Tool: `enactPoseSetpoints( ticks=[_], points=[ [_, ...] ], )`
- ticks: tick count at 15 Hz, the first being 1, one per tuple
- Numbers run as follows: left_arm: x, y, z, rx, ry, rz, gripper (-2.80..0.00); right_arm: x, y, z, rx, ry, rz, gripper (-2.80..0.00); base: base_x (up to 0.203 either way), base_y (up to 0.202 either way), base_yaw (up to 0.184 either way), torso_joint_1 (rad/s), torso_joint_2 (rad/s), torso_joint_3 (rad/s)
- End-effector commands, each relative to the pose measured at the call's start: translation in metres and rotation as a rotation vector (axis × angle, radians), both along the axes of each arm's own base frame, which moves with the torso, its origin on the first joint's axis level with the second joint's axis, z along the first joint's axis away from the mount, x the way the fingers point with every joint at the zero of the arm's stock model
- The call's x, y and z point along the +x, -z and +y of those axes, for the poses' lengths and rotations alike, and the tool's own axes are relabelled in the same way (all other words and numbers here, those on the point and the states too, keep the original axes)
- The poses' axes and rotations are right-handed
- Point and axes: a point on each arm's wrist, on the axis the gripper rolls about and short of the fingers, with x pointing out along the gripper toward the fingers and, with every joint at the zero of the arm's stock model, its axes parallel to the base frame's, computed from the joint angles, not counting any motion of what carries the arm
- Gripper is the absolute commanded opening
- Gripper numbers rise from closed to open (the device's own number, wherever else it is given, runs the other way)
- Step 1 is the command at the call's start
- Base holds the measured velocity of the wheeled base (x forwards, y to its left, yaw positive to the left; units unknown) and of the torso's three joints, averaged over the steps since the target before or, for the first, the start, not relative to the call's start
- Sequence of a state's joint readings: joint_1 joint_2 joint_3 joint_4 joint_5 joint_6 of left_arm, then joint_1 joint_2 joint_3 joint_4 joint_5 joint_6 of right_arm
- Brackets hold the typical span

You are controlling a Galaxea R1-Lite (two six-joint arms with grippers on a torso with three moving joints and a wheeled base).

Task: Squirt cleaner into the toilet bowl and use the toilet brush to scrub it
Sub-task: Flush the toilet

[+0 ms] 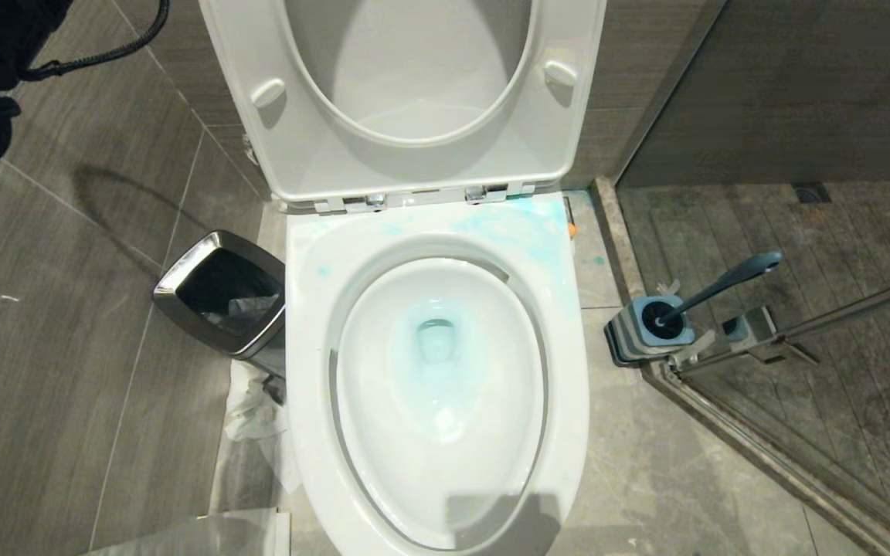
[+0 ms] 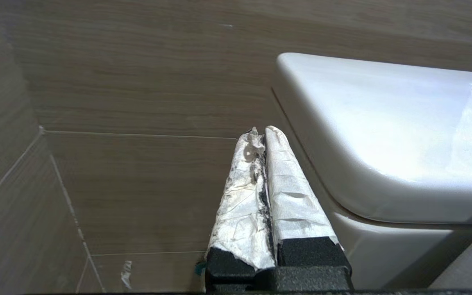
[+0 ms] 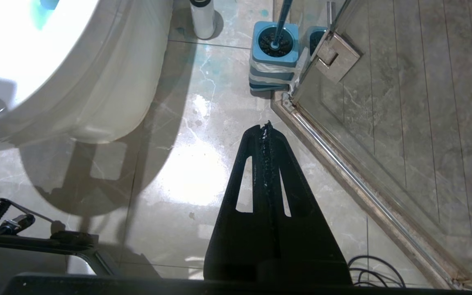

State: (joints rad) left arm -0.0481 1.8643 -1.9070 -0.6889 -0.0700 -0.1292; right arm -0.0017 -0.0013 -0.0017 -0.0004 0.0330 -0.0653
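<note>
Currently my left gripper [image 2: 262,131], tape-wrapped fingers clenched on nothing, hovers beside the toilet's white side. Right gripper [image 3: 266,125], also clenched & empty, hangs over floor tile. Toilet bowl [image 1: 439,371] sits w/ seat up, blue-tinted water, so cleaner's probably in. Toilet brush [image 1: 727,282] stands in its base [image 1: 650,332] by the shower glass, untouched.

The toilet bowl [image 1: 437,371] is seen steeply from above by the head view, the toilet's tank closely from the left wrist, and the toilet brush [image 3: 275,43] is shared with the floorward right wrist
</note>
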Motion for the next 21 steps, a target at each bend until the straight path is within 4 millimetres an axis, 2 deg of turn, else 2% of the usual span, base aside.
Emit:
enactPoseSetpoints(
  ticks=[1,7,15,21],
  points=[
    [-0.002,-0.002,-0.003,-0.001,0.011,-0.009,-2.8,0.0,0.0,0.0,-0.001,-0.001,0.002,-2.8,0.0,0.0,0.0,0.0,0.0,0.0],
    [0.0,0.002,-0.013,0.0,0.036,0.005,-2.8,0.0,0.0,0.0,-0.001,-0.002,0.001,-2.8,0.0,0.0,0.0,0.0,0.0,0.0],
    [0.036,0.03,-0.018,0.01,0.024,0.063,-2.8,0.0,0.0,0.0,-0.001,-0.001,0.0,-2.8,0.0,0.0,0.0,0.0,0.0,0.0],
    [0.069,0.063,-0.021,0.036,0.008,0.135,-2.8,0.0,0.0,0.0,-0.001,-0.001,0.002,-2.8,0.0,0.0,0.0,0.0,0.0,0.0]
  ],
)
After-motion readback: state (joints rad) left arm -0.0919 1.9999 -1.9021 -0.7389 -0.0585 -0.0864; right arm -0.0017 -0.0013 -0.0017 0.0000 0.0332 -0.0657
